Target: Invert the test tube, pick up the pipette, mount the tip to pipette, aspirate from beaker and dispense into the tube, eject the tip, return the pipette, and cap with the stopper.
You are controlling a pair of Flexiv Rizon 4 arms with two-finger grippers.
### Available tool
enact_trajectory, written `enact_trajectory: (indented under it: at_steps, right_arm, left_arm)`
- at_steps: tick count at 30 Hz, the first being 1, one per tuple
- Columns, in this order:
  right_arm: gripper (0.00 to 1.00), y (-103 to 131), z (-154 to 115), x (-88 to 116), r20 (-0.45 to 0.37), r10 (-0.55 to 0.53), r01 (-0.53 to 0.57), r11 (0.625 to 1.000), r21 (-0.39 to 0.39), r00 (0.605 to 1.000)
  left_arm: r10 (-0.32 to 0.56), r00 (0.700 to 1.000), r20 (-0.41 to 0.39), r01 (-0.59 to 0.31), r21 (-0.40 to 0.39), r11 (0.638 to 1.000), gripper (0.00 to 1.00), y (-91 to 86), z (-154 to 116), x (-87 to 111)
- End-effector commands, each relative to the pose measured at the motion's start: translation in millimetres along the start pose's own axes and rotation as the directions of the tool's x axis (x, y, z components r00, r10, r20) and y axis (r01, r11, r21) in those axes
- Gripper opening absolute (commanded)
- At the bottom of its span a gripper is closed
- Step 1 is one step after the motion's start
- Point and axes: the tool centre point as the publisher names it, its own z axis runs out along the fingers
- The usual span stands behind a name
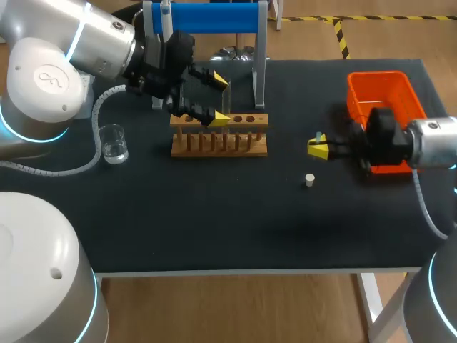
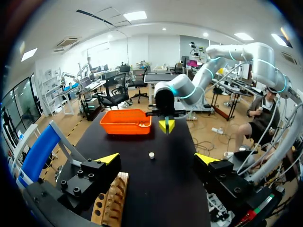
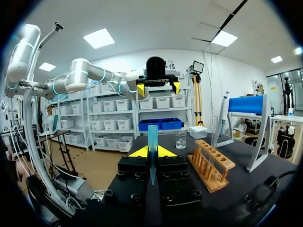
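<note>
Right of the rack (image 1: 220, 136), the right gripper (image 1: 318, 148) is pinching a blue pipette tip (image 3: 152, 138). Its yellow fingertips are pressed on the tip from both sides at about mid-body. Wide open end points up, narrow end points down.

Left gripper (image 1: 218, 98) hangs over the rack, fingers spread wide. I can't make out anything between them.

Pipette (image 1: 166, 16) hangs on the blue stand (image 1: 207, 16) behind the rack, untouched, so the tip isn't mounted yet.

Handling, my read:
- The tip weighs next to nothing and is thin, smooth, tapered plastic. It's stiff enough to pinch, but a slick cone tends to slide or tilt under squeeze.
- The mid-body hold looks right: the collar stays free for the pipette nose and the fine end stays off everything.
- Mounting is a press fit along the axis. That push could slide the tip down through the fingers, so line it up straight and don't over-squeeze the thin wall.
- Take the pipette by its handle, clear of the plunger.

Beaker (image 1: 114, 143) with clear liquid sits left of the rack, well apart from the tip. White stopper (image 1: 309, 180) lies loose on the table near the right gripper. Orange bin (image 1: 378, 84) is just behind that gripper.
</note>
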Motion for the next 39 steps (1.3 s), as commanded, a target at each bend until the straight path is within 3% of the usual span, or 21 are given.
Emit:
enact_trajectory:
  at_steps: [1,24,28,35,39]
  right_arm:
    - [0.0,-0.1,-2.9,4.0,0.009,-0.008,0.008,1.0,-0.005,1.0]
    - [0.0,-0.1,-5.1,3.8,0.0,-0.04,0.04,0.999,0.006,0.999]
    - [0.0,-0.1,-5.1,3.8,0.0,-0.04,0.04,0.999,0.006,0.999]
    - [0.0,-0.1,-5.1,3.8,0.0,-0.04,0.04,0.999,0.006,0.999]
    - [0.0,-0.1,-5.1,3.8,0.0,-0.04,0.04,0.999,0.006,0.999]
  left_arm:
    - [0.0,1.0,0.0,0.0,-0.002,1.0,1.0,-0.1,0.3,-0.3]
    - [0.0,1.0,0.0,0.0,-0.002,1.0,1.0,-0.1,0.3,-0.3]
    - [-0.026,0.986,0.162,0.015,0.069,0.998,1.0,14.2,-31.6,-25.3]
    - [-0.075,0.947,0.311,0.045,0.102,0.994,1.0,35.4,-66.7,-79.7]
    - [-0.123,0.909,0.397,0.095,0.088,0.992,1.0,45.2,-77.7,-111.1]
